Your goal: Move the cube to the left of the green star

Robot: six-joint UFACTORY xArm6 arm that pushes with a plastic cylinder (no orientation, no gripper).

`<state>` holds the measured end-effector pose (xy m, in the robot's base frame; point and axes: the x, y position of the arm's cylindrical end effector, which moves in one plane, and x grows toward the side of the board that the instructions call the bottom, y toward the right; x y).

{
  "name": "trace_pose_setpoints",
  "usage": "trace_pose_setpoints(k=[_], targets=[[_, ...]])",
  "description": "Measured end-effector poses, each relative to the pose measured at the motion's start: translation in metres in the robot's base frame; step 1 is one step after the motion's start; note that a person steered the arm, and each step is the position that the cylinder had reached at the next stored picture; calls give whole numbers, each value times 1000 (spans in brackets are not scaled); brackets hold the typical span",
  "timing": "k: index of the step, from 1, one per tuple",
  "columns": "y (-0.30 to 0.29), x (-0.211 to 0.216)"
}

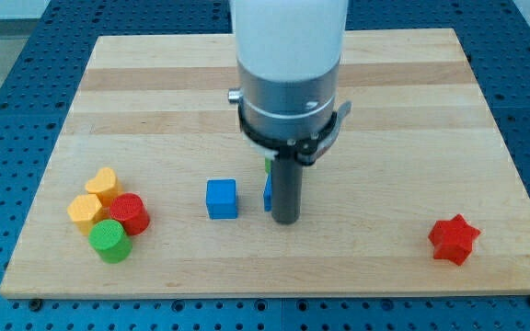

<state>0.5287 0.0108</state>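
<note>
A blue cube [221, 199] lies on the wooden board [412, 110], a little below its middle. My tip [286, 222] rests on the board to the right of the cube, a short gap apart from it. Just left of the rod a sliver of a second blue block [268, 194] shows, its shape hidden. Above that sliver a small bit of green [267, 165] peeks out beside the rod; the arm covers the rest, so I cannot tell its shape.
At the view's bottom left a cluster sits close together: a yellow heart [106, 184], a yellow hexagon [86, 211], a red cylinder [129, 213] and a green cylinder [110, 240]. A red star [454, 239] lies at the bottom right.
</note>
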Motion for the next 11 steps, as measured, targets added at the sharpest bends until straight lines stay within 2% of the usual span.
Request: trace_pose_setpoints(k=[1,3,4,5,6,9,11], targets=[[5,-24],[2,50],[-6,47],[-36,39],[-37,39],[-97,-46],[-116,-46]])
